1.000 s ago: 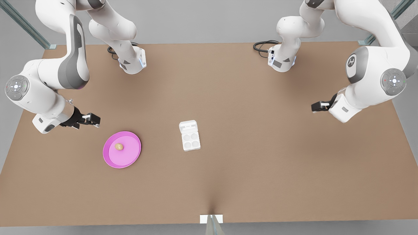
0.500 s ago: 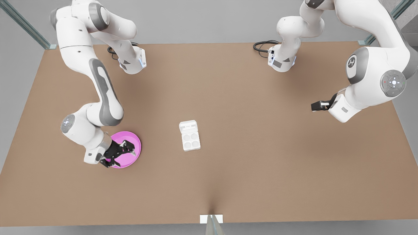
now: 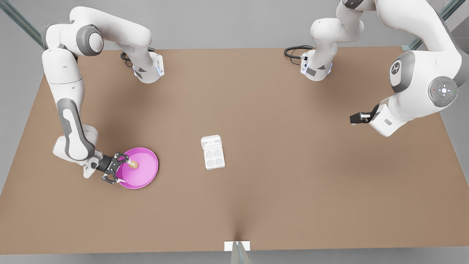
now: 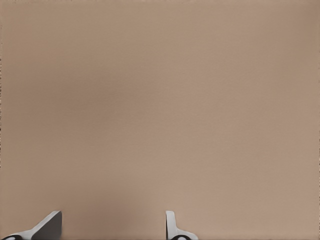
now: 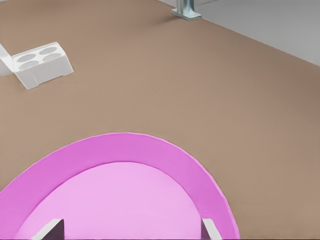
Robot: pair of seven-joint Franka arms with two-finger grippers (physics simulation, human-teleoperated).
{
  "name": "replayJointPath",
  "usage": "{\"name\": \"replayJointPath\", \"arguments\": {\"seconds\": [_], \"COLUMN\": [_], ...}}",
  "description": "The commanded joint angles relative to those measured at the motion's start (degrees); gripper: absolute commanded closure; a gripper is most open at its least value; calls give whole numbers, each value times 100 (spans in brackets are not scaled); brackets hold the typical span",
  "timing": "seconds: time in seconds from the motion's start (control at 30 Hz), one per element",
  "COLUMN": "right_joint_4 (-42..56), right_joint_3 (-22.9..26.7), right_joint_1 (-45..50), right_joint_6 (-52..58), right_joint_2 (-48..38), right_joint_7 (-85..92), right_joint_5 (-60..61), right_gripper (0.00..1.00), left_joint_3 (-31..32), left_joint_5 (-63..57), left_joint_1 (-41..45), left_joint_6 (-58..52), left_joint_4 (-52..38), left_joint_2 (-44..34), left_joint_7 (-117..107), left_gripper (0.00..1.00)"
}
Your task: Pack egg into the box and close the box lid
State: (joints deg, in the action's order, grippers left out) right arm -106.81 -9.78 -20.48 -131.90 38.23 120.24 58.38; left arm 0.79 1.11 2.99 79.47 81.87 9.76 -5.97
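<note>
The right gripper (image 3: 122,167) sits low over the pink plate (image 3: 144,176), at the plate's 9 o'clock rim in the front view, with its fingers spread apart and the egg (image 3: 133,165) just beyond their tips, not yet between them. In the right wrist view the two fingertips (image 5: 54,229) stand wide apart over the plate (image 5: 165,160), which suits a sideways approach meant to bracket the egg before closing. The egg lies on the plate slightly toward 10 o'clock of its centre. The box (image 3: 214,157) rests near the table's middle, at about 3 o'clock from the plate and well apart from it, its four cups empty and its lid (image 3: 211,141) folded back flat at the 12 o'clock side, so the cups are free to receive the egg; the right wrist view shows the box (image 5: 41,64) far off. The left gripper (image 3: 357,118) waits high at the front view's right edge, its fingers (image 4: 174,227) apart above bare table (image 4: 160,100). The table (image 3: 274,110) is plain brown, with grey floor around it and metal frame posts at the far corners.
</note>
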Motion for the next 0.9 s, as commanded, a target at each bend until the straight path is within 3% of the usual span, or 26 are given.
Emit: {"name": "replayJointPath", "arguments": {"seconds": [0.0,0.17,0.87], "right_joint_4": [2,11,-613], "right_joint_3": [-120,-481,-446], "right_joint_1": [-8,-17,-175], "right_joint_6": [-90,-266,-459], "right_joint_2": [52,26,-123], "right_joint_7": [-1,96,1054], "right_joint_5": [7,-46,-397], "right_gripper": [0,0,0], "left_joint_3": [0,9,70], "left_joint_5": [-5,-5,-49], "left_joint_1": [0,0,9], "left_joint_6": [-2,-2,-133], "left_joint_4": [4,-22,-101], "left_joint_2": [0,0,-26], "left_joint_7": [-1,-27,-71], "left_gripper": [0,0,0]}}
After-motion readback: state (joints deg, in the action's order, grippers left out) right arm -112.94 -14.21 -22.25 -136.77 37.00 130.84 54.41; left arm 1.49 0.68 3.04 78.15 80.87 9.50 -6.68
